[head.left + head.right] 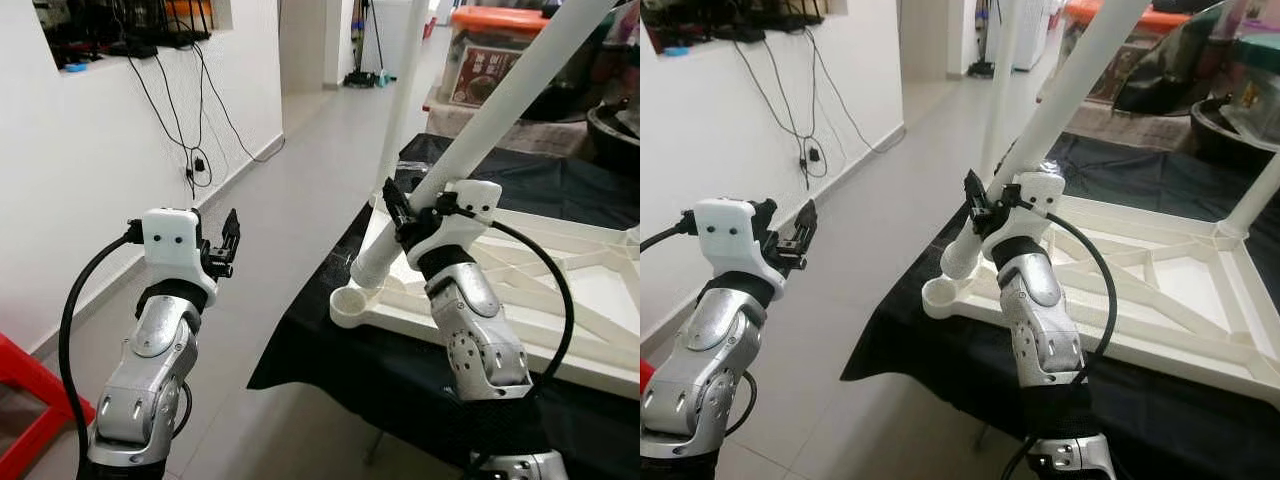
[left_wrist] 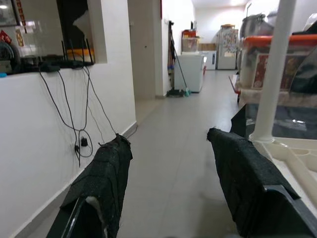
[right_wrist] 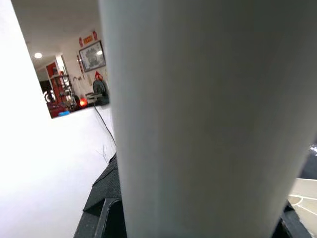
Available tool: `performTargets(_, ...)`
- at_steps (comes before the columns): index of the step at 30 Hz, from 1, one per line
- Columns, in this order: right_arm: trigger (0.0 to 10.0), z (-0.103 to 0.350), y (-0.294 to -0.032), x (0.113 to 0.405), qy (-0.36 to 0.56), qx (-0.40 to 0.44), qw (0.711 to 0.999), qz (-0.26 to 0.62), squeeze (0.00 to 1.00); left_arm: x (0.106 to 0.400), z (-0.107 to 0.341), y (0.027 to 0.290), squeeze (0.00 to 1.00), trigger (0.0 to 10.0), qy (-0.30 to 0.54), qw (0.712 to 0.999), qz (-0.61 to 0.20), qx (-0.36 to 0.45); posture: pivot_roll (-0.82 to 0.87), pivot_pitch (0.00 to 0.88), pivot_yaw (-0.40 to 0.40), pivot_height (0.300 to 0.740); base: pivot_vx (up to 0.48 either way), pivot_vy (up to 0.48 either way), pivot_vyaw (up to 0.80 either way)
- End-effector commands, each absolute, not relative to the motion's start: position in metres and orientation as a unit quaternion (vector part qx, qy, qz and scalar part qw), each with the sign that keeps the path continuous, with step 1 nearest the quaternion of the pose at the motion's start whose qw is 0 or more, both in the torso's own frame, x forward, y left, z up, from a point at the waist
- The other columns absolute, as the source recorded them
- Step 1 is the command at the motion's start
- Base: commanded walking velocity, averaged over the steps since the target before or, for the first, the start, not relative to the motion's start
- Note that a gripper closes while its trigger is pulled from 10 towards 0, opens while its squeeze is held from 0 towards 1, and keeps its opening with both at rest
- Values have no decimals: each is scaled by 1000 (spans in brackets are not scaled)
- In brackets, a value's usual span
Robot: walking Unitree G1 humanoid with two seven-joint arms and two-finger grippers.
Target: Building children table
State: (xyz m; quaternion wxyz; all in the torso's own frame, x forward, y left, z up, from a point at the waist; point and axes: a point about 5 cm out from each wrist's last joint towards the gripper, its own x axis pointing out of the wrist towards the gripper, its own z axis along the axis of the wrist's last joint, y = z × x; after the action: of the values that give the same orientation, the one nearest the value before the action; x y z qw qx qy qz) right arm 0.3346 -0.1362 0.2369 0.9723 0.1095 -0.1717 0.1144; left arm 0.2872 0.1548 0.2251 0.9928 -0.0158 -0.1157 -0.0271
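Upside-down white children's table frame [image 1: 560, 300] lay on a black cloth [image 1: 330, 350] covering the tabletop, ribbed underside facing up. One white leg [image 2: 271, 74] already stood upright in the far corner socket, another upright leg [image 1: 1255, 200] showed at the right side of the frame. Near corner had an open round socket [image 1: 352, 303], nothing seated in it. Right gripper [image 1: 400, 212] held a long white table leg [image 1: 500, 110] clamped between its black fingers; leg was tilted, upper end running up and right out of view, lower end [image 1: 372, 262] just above and beside the open socket, not in it. Right wrist view was mostly the leg surface [image 3: 208, 114] up close. Left gripper [image 1: 228, 246] hovered off the tabletop edge over the grey tiled floor [image 1: 290, 210], well apart from the frame, fingers [image 2: 106, 173] spread wide and holding nothing. Background: white wall [image 1: 90, 170] with dangling black cables [image 1: 190, 130], and an orange-lidded storage box [image 1: 495, 50] beyond the tabletop.
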Motion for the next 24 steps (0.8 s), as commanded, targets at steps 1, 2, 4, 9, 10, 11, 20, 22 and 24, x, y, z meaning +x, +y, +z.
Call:
performTargets(1,10000,240,-133,335,-179,106,971,119,0,288,224,155,0,10000,-114,993,-26,-5,48,39,-24,740,304,0,0)
performTargets(2,10000,240,-133,335,-179,106,971,119,0,288,224,155,0,10000,-114,993,-26,-5,48,39,-24,740,304,0,0)
performTargets(4,10000,240,-133,335,-180,107,971,119,0,289,224,155,0,10000,-114,993,-29,-5,47,39,-22,740,302,0,0)
performTargets(9,10000,239,-133,334,-180,107,971,116,0,290,224,153,0,10000,-112,993,-32,-16,47,42,-24,740,121,0,0)
performTargets(10,10000,239,-133,334,-180,107,971,116,0,290,224,153,0,10000,-112,993,-32,-16,47,42,-24,740,0,0,0)
performTargets(11,10000,239,-133,334,-180,107,971,116,0,290,224,153,0,10000,-112,993,-32,-16,47,42,-24,740,0,0,0)
performTargets(20,10000,240,-133,336,-182,109,971,114,0,291,224,159,0,10000,-112,993,-17,-13,51,48,-25,740,0,0,0)
performTargets(22,10000,240,-134,336,-182,109,971,114,0,292,224,160,0,10000,-112,994,-15,-11,53,47,-26,740,0,0,0)
performTargets(24,10000,240,-133,336,-181,110,971,115,0,291,223,161,0,10000,-110,994,-14,-12,54,49,-24,740,0,0,0)
